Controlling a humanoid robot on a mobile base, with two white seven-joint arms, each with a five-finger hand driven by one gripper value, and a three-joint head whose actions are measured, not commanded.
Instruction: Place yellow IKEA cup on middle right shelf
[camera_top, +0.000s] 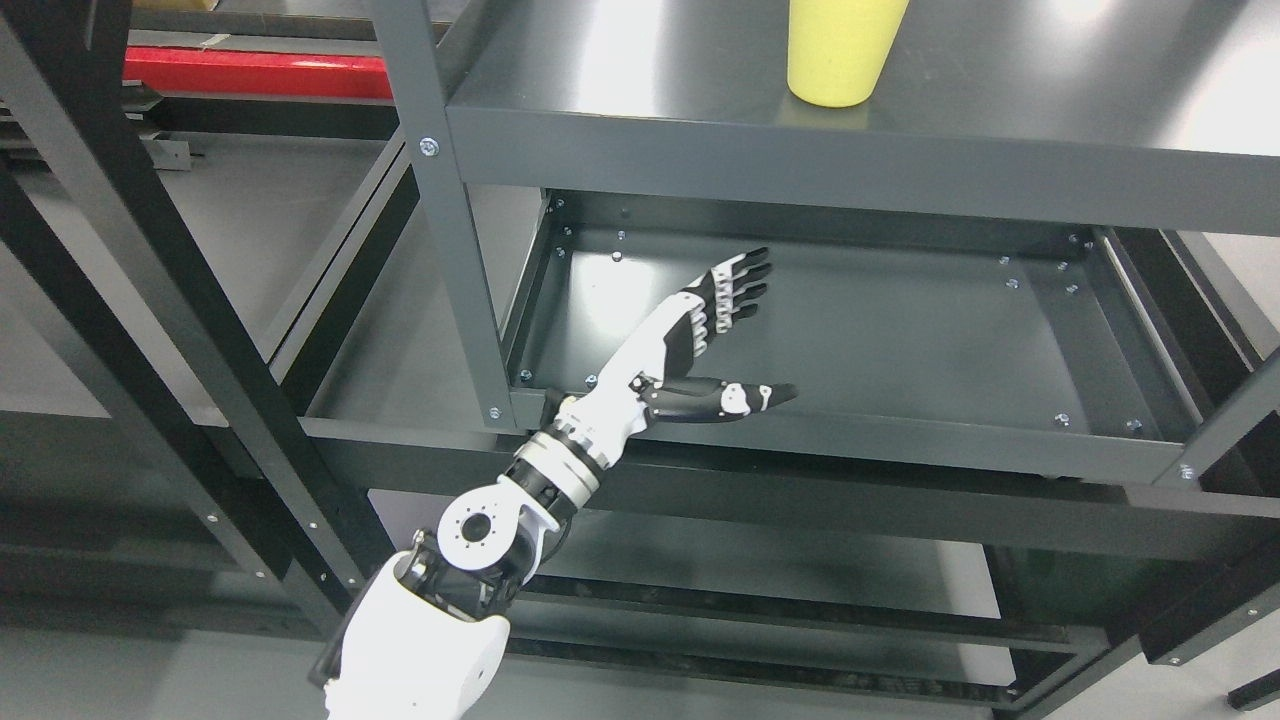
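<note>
Grey metal shelving (960, 150) filled the view; the yellow cup (838, 50) stood on it, above the left robot hand (715, 345), fingers spread and empty. Placement looked finished, withdrawal likely next.

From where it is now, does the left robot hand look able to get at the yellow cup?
Probably not directly. The left robot hand is open below the shelf board on which the yellow cup stands; it would likely have to pull back and rise first.
</note>
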